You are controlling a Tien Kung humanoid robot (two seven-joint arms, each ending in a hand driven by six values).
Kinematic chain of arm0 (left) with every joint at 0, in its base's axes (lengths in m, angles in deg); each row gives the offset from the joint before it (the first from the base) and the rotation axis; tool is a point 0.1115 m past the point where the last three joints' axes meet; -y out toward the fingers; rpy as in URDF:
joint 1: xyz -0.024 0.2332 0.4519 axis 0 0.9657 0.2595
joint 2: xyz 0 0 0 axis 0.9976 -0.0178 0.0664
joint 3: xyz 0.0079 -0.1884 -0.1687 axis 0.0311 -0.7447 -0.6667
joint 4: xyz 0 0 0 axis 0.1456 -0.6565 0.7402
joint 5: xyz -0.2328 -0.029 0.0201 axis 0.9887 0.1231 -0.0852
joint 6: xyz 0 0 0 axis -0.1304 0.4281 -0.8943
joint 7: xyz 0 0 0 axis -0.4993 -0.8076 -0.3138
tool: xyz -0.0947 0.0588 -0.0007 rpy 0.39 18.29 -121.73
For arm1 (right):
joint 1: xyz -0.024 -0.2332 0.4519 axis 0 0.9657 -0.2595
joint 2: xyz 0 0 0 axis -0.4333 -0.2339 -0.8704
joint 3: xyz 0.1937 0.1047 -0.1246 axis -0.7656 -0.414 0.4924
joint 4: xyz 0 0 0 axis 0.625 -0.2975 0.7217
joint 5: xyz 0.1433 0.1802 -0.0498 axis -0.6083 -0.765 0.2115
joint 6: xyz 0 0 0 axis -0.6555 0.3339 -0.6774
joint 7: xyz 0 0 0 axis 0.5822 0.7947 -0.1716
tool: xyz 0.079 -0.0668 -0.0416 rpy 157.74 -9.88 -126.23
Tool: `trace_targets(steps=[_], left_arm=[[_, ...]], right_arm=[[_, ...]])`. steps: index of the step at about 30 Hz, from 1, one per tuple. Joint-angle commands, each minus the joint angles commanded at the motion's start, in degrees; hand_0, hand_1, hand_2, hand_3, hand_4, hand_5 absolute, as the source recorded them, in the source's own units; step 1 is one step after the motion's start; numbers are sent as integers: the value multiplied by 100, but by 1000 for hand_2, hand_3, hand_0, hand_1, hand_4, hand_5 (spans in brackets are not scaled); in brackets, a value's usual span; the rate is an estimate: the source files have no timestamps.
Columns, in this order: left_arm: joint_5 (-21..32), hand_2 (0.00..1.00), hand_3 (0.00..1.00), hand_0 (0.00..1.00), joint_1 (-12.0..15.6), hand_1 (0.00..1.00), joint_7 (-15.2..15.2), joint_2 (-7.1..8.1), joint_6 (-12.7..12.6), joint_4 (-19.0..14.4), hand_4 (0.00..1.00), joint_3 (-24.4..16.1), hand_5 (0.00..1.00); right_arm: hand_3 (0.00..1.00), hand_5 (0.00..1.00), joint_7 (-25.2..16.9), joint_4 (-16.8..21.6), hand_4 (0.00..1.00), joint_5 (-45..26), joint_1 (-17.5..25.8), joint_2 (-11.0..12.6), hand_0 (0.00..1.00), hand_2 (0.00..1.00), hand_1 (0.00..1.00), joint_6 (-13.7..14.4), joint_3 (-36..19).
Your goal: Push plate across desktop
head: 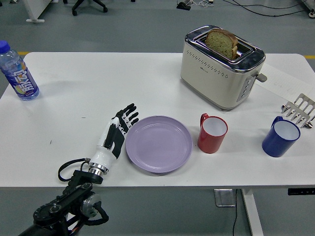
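The left hand lies flat over the white table with its fingers stretched out and slightly spread, holding nothing; its inner edge sits right against the left rim of the lilac plate, though the view does not settle whether the two actually touch. The black forearm runs back from the hand to the lower left corner and off the near edge of the table, a loop of black cable at the wrist. The plate itself rests flat and empty near the front of the table, a little left of centre. Just to the right of the plate — close by its rim but apart from it — stands a red mug, white inside, its handle turned to the upper left. Farther to the right of the plate, well apart, is a blue mug, and beyond that, at the table's right edge, a metal rack-like piece only partly in frame. Behind the plate and to its right sits a cream-and-chrome toaster with a slice of brown bread standing up out of one slot. Far to the plate's upper left — at the table's left edge — a plastic bottle with a blue cap and label stands upright.
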State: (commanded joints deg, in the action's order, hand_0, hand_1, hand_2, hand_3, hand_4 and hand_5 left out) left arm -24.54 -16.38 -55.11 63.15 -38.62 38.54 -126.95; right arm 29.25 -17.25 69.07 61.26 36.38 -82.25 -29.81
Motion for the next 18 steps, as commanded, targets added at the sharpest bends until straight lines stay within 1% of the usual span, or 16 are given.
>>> trace_targets(steps=[5,8,9,12,13,15,17,18], left_arm=[[-351,910,847,860,103,877,141,0,-238,-120,445,-549,998],[-449,905,841,850,156,871,247,21,-232,-181,444,-916,998],[-457,905,841,850,159,871,261,26,-228,-184,444,-973,998],[-533,905,841,850,127,871,394,243,-168,-207,444,-1300,998],[-548,886,836,835,118,853,419,284,-156,-213,445,-1356,998],[-609,886,836,835,82,853,522,408,-93,-243,445,-1575,998],[-638,886,836,835,72,853,583,452,-51,-260,445,-1661,998],[-678,886,836,835,70,853,683,506,17,-288,445,-1778,998]], right_arm=[[627,360,-19,0,135,-40,-24,34,606,634,546,10,-6],[627,358,-33,0,135,-73,-33,48,606,632,547,12,1],[627,358,-35,0,135,-75,-34,50,606,632,547,12,-1],[627,358,-45,0,135,-99,-48,61,606,632,547,16,0],[627,358,-47,0,135,-100,-49,63,606,631,547,16,-3],[627,358,-52,0,135,-111,-55,70,606,631,547,19,-11],[627,358,-53,0,135,-116,-56,71,606,631,547,21,-14],[627,358,-53,0,135,-118,-58,69,606,631,547,23,-21]])
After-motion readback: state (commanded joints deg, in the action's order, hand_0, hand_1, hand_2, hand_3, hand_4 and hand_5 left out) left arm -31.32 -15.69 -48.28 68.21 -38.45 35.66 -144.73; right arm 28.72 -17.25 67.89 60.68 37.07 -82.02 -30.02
